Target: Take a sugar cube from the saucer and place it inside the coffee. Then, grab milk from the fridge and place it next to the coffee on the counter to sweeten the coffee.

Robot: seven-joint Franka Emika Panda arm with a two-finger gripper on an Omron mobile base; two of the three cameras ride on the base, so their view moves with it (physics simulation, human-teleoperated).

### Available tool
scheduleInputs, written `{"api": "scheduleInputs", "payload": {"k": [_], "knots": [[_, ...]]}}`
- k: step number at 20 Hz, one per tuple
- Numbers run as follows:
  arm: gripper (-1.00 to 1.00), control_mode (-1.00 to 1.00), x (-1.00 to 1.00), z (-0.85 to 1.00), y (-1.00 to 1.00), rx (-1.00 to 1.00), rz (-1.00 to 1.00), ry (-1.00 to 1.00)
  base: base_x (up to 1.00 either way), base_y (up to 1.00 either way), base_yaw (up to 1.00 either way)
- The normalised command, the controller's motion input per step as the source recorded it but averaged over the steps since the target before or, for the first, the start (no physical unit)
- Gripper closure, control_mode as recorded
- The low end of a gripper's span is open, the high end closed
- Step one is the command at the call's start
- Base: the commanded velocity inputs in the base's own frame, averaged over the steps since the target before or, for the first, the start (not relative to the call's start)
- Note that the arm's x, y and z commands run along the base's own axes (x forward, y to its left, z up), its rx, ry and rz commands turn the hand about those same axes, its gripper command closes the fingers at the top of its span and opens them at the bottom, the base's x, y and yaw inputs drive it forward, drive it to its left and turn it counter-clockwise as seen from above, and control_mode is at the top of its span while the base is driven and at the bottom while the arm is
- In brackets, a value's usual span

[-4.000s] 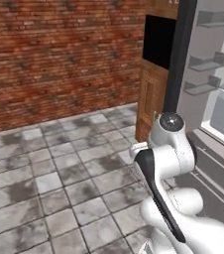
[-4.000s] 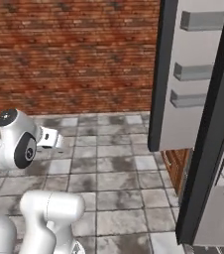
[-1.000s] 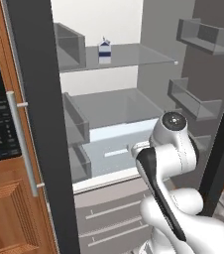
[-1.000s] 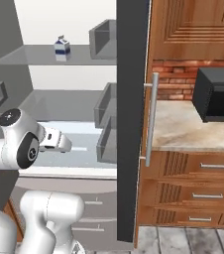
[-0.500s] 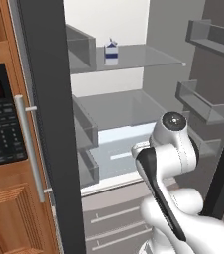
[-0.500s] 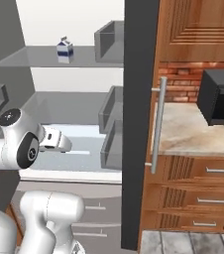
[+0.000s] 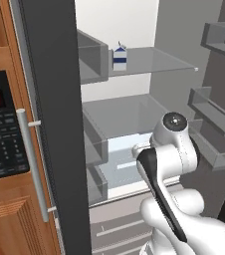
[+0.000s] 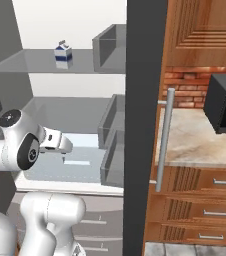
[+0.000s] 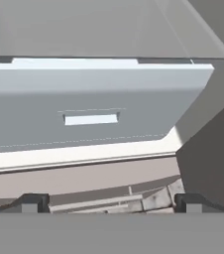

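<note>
The fridge (image 7: 55,99) stands open. The milk (image 7: 119,57) sits upright on the top glass shelf (image 7: 154,60) inside the fridge, near the front edge. The tool (image 9: 109,201) is low, in front of the pale drawer (image 9: 94,114), well below the milk. Its jaws are wide apart and hold nothing.

matt grey fridge (image 7: 55,99), wooden cabinet (image 8: 200,30)

txt: none legible | microwave (image 7: 0,134) display+keys: blurred | milk (image 7: 119,58): no readable label
</note>
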Motion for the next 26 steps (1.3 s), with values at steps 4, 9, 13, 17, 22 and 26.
{"api": "scheduleInputs", "payload": {"k": [4,9,13,17,22,26], "knots": [[-1.00,-1.00,0.20,0.12,0.09,0.04,-0.02,0.00,0.16,0.09,0.00],[-1.00,-1.00,0.25,0.49,0.09,0.08,-0.04,-0.01,0.00,0.00,0.00],[-1.00,-1.00,0.01,0.77,0.00,0.03,-0.01,-0.04,0.00,0.00,0.00],[-1.00,-1.00,0.00,0.81,0.00,0.00,0.00,-0.11,0.00,0.00,0.00],[-1.00,-1.00,0.00,0.90,0.02,0.00,0.00,-0.14,0.00,0.00,0.00],[-1.00,-1.00,0.00,0.95,0.03,0.04,-0.01,-0.21,0.00,0.00,0.00]]}}
